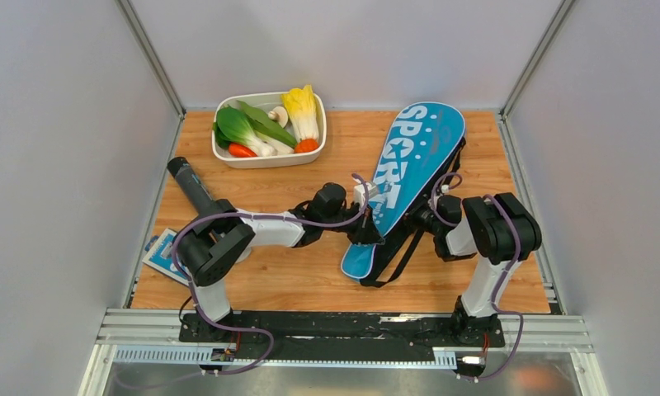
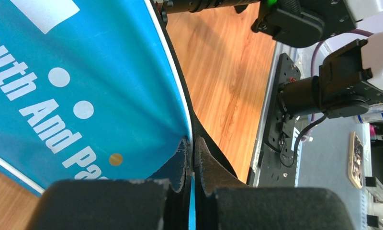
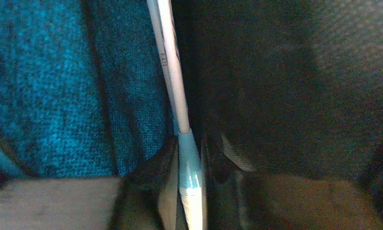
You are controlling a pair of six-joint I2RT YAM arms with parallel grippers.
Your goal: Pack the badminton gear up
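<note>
While the left fingers [image 2: 212, 167] pinch the edge of the cover [image 1: 409, 177], the right fingers [image 3: 153, 177] clamp a racket shaft [image 3: 173, 72] lying against its blue fabric, seemingly inside. Best push it straight along the cover, with that edge lifted.

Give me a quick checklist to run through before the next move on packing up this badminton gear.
1. Left pincer shut on the edge of the cover: ok.
2. Right pincer shut on a racket shaft: ok.
3. Racket fully inside the cover: cannot tell.
4. Black tube packed: not ok, it lies outside the cover.
5. Vegetable tray apart from both arms: ok.
</note>
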